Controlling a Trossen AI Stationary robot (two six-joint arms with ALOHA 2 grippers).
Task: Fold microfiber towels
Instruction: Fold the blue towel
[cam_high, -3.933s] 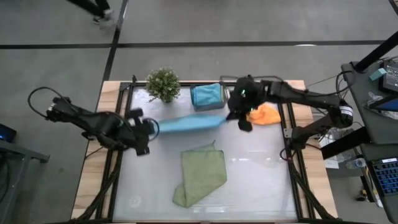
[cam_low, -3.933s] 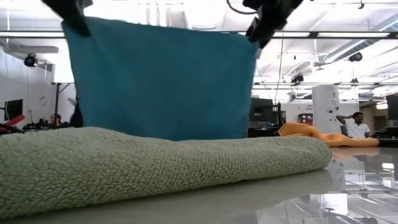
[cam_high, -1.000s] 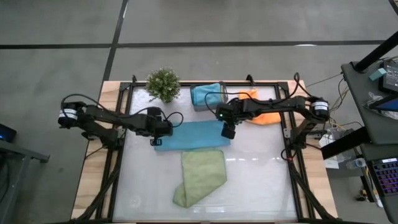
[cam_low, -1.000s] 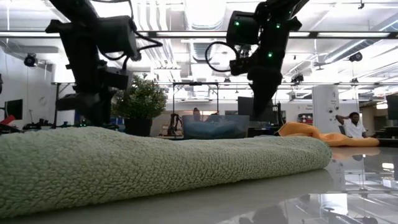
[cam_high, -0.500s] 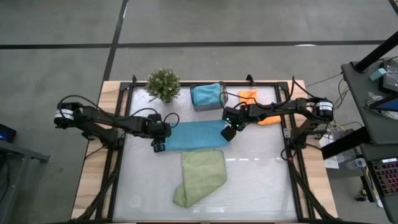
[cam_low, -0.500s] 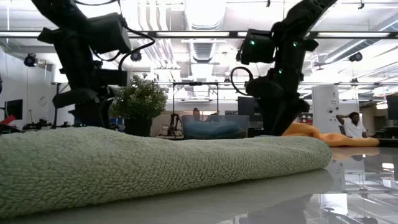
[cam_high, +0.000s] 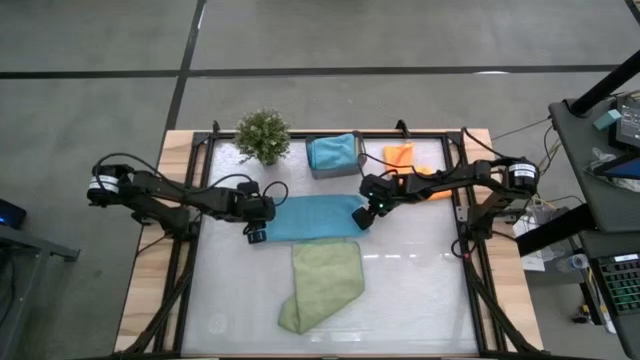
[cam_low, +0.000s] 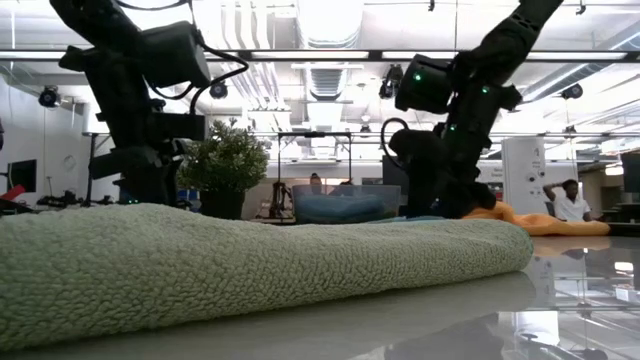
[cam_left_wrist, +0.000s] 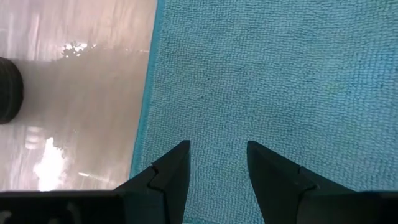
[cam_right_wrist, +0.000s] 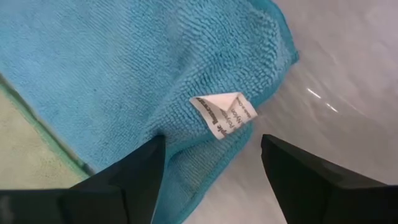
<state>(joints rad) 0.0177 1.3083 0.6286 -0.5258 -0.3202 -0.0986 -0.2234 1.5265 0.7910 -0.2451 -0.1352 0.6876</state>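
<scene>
A teal-blue microfiber towel (cam_high: 310, 217) lies spread flat on the glossy table, long side running left to right. My left gripper (cam_high: 255, 234) stands open over its left end; in the left wrist view (cam_left_wrist: 217, 155) both fingers point down at the cloth just inside its edge. My right gripper (cam_high: 373, 208) stands open, low over the towel's right end. In the right wrist view (cam_right_wrist: 211, 155) the fingers straddle a corner that carries a white tag (cam_right_wrist: 224, 112). A light green towel (cam_high: 325, 280) lies on the table nearer the front edge. My left gripper's open fingers point down at the teal towel's left end (cam_left_wrist: 186, 124); I cannot tell whether the tips touch the cloth. My right gripper's open fingers stand either side of the tagged corner (cam_right_wrist: 186, 149), slanting down from the right; I cannot tell whether they touch it.
A grey bin (cam_high: 335, 155) holding a blue cloth and a potted plant (cam_high: 262, 136) stand along the far edge. An orange towel (cam_high: 400, 156) lies at the far right, partly under my right arm. The green towel (cam_low: 250, 260) fills the low view's foreground.
My right gripper has come down toward the table at the teal towel's right end and shifted a little toward the front edge. The towel has been laid flat on the table.
</scene>
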